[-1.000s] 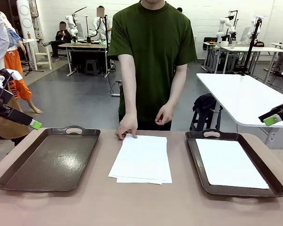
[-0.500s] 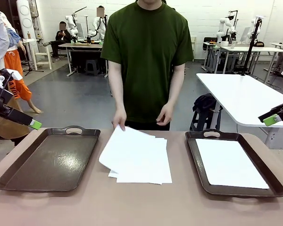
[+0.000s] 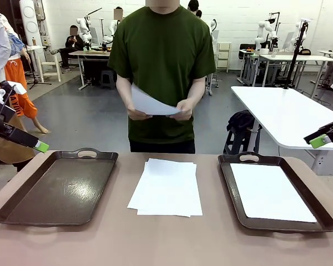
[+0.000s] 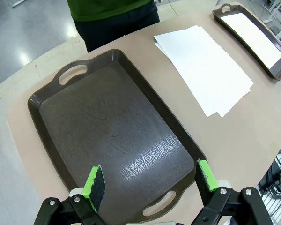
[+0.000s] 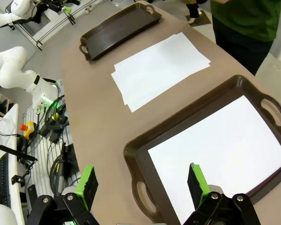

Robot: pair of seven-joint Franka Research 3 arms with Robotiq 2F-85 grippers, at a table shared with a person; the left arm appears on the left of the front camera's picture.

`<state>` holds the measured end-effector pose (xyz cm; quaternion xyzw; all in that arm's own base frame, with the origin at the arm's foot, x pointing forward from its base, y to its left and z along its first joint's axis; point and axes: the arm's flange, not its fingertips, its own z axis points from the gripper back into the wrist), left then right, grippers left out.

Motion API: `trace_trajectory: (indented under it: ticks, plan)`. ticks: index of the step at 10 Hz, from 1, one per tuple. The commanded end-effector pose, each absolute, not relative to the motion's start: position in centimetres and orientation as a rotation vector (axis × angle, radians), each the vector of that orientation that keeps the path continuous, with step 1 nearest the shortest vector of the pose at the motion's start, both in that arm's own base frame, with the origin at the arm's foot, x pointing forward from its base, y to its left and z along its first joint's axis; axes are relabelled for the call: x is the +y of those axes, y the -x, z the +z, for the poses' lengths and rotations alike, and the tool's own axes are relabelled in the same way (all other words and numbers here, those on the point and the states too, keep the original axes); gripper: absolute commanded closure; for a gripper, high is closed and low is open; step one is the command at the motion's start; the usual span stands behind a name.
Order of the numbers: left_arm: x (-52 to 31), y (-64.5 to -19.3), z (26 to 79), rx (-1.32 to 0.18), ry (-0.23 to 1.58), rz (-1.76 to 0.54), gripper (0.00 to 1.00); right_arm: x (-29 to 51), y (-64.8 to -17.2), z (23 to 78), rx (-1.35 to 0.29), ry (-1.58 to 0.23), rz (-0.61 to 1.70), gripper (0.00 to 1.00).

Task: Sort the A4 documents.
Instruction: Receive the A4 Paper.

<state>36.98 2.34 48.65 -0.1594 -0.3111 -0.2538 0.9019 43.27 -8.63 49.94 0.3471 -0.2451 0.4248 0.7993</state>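
Front view: the person across the desk holds one sheet up at chest height in both hands. The A4 documents lie in a loose stack mid-desk, between the two trays. The left tray shows just its bare brown bottom; the right tray has a single white page lying flat in it. The left claw pokes in at one edge and the right claw at the other, both up off the desk and well apart from any paper.

Left wrist view: the left claw is spread wide with nothing in it, hanging over the left tray. The A4 documents are beyond it.

Right wrist view: same deal. The right claw is released and hangs over the right tray and its white page, with the A4 documents farther off.
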Motion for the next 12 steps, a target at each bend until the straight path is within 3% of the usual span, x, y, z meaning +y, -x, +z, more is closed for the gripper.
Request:
trace_trajectory:
  ticks: [1,12]
  plan:
    - [2.63,-36.99,48.53,-0.650,0.344,-0.532,0.00,-8.50,-43.25,49.92,-0.526,-0.749,0.921,0.00]
    - [2.63,-36.99,48.53,-0.650,0.344,-0.532,0.00,-8.50,-43.25,49.92,-0.526,-0.749,0.921,0.00]
